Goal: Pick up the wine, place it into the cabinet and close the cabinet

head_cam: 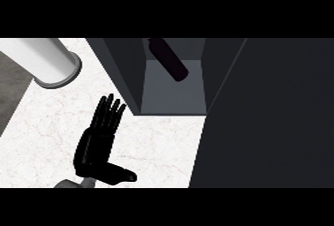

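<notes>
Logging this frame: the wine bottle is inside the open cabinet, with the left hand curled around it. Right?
No. The wine bottle is inside the open cabinet, but the left hand is not curled around it: the head view shows it over the counter, fingers straight, apart from the bottle, holding nothing.

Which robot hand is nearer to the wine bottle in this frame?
Left. The left robot hand is open over the counter, down-left of the wine bottle inside the cabinet; the right robot hand is not in view.
</notes>
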Action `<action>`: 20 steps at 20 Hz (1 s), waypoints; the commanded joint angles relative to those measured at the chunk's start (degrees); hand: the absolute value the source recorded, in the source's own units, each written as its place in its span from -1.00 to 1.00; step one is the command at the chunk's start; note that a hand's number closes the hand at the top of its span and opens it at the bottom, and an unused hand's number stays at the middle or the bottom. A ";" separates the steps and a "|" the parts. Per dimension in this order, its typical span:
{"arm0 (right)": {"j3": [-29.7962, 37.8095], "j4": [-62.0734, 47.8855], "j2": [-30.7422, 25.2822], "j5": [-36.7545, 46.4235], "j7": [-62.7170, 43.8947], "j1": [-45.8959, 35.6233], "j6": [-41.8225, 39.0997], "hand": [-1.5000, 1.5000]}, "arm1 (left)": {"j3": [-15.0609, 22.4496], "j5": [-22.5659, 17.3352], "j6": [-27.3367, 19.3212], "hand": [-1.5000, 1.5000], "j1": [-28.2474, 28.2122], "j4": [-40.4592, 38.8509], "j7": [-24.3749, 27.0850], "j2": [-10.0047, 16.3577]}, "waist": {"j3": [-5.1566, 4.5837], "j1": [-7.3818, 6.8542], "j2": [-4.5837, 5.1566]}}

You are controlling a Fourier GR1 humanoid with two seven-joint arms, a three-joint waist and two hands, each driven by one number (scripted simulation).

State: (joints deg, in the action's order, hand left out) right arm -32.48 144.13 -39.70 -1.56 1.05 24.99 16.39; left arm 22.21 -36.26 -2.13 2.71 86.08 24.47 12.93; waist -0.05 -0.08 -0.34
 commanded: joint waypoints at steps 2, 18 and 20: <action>-3.11 12.69 -7.12 -6.20 -4.86 2.68 -8.13 1.00 | -3.23 -0.31 1.50 -1.00 -2.87 2.87 1.34 3.97 | 0.00 -0.17 -0.05; -13.66 11.45 0.04 0.68 -9.56 -6.32 -8.30 1.00 | -15.98 -6.87 13.25 -1.00 -11.20 4.83 2.28 15.28 | -0.13 -0.61 0.05; -14.53 10.31 1.49 0.96 -9.86 -8.11 -8.55 1.00 | -15.97 -8.24 12.94 -1.00 -10.29 7.23 -0.90 16.02 | -0.09 -0.54 0.06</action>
State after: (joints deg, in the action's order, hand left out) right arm -40.70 143.70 -42.61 -1.61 -2.67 18.94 6.45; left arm 7.53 -43.27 9.92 -6.25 90.75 24.96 27.46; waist -0.14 -0.57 -0.17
